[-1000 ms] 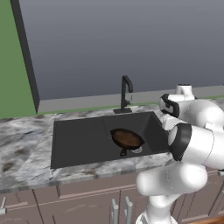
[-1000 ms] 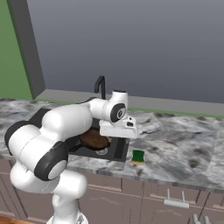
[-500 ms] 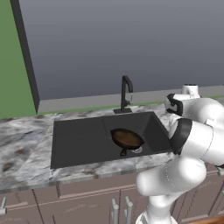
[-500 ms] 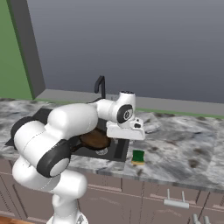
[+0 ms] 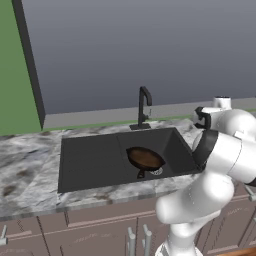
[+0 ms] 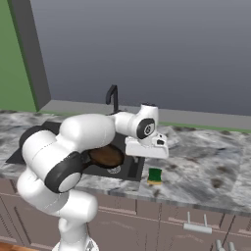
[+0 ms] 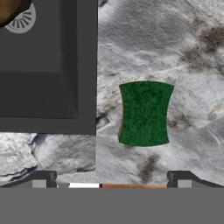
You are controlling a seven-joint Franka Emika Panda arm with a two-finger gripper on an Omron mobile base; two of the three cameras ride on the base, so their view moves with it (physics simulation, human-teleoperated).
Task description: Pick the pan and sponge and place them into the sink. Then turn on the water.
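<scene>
The pan (image 5: 145,158) lies in the black sink (image 5: 90,160), over the drain, with its reddish-brown inside facing up; it also appears as the pan (image 6: 106,157). The sponge (image 6: 155,175) rests on the marble counter just right of the sink's rim, green face up. In the hand view the sponge (image 7: 145,113) sits a little above my fingertips, between their lines. My gripper (image 7: 111,180) hangs open above it, holding nothing, and my gripper (image 6: 147,156) stands over the counter beside the basin. No water falls from the faucet (image 5: 144,107).
The sink's corner (image 7: 87,87) and metal drain (image 7: 21,19) lie left of the sponge in the hand view. Marble counter (image 6: 206,162) stretches to the right. A grey wall rises behind the faucet (image 6: 112,96). Cabinet fronts with handles run below the counter edge.
My hand has swung right, from over the sink's edge to above the sponge on the counter, and dropped slightly. Pan and sponge have not moved. The jaws stayed wide.
</scene>
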